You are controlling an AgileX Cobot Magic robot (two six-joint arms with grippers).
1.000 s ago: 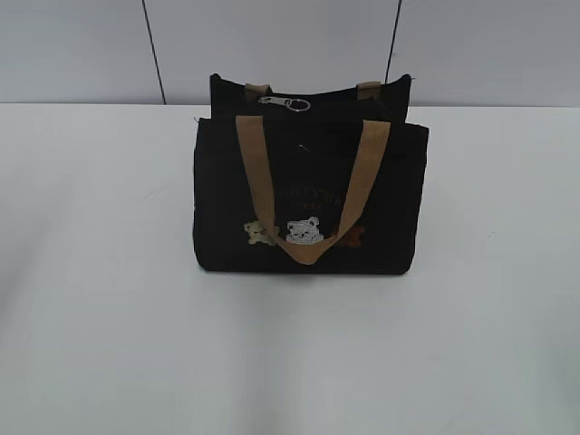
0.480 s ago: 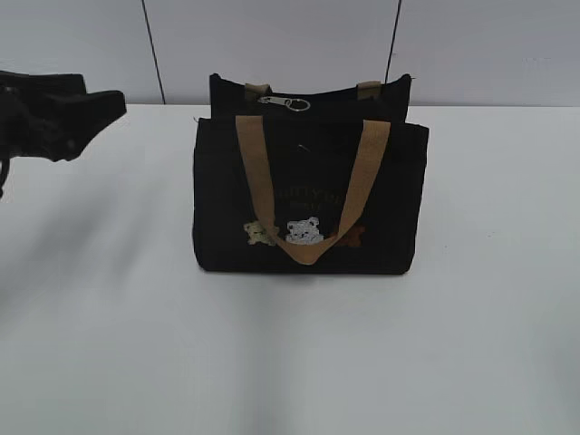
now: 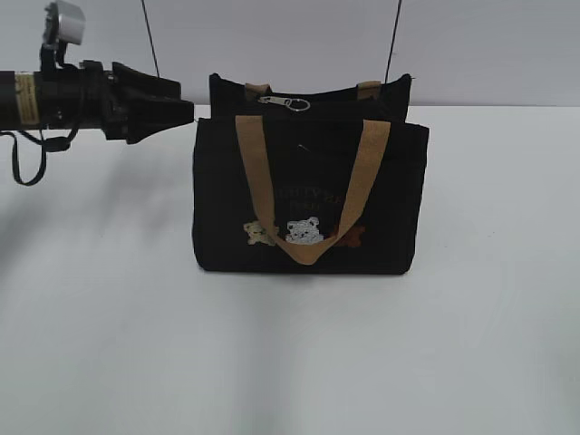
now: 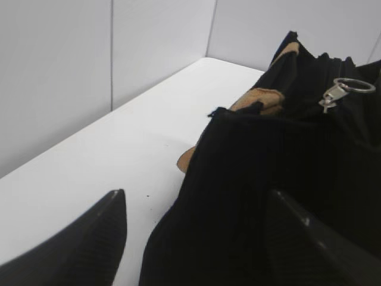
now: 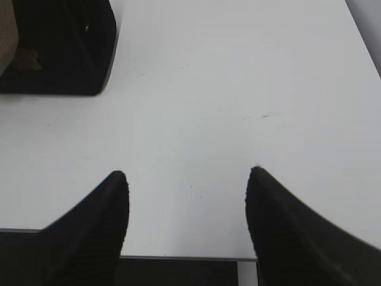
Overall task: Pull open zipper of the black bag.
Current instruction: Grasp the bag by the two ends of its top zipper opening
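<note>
1. The bag stands upright on the white worktop, near the back wall, its front with the small bear pictures facing the exterior camera.
2. Its near tan handle hangs down over the front; the tops of the far handle show behind the top edge.
3. The zipper lies on top of the bag, towards the left end of the dark track, its silver pull and round ring resting flat.
4. My left gripper comes in from the left at the height of the bag's top, its tip just beside the bag's upper left corner. I cannot tell whether it touches the fabric.
5. In the left wrist view, my left gripper has its jaws spread wide and holds nothing; the bag's end corner sits between them, and the zipper shows farther along, well ahead of the fingertips.
6. My right gripper is outside the exterior view. Its own camera shows the jaws apart and empty above bare worktop, with the bag's lower corner well away at the upper left.
</note>
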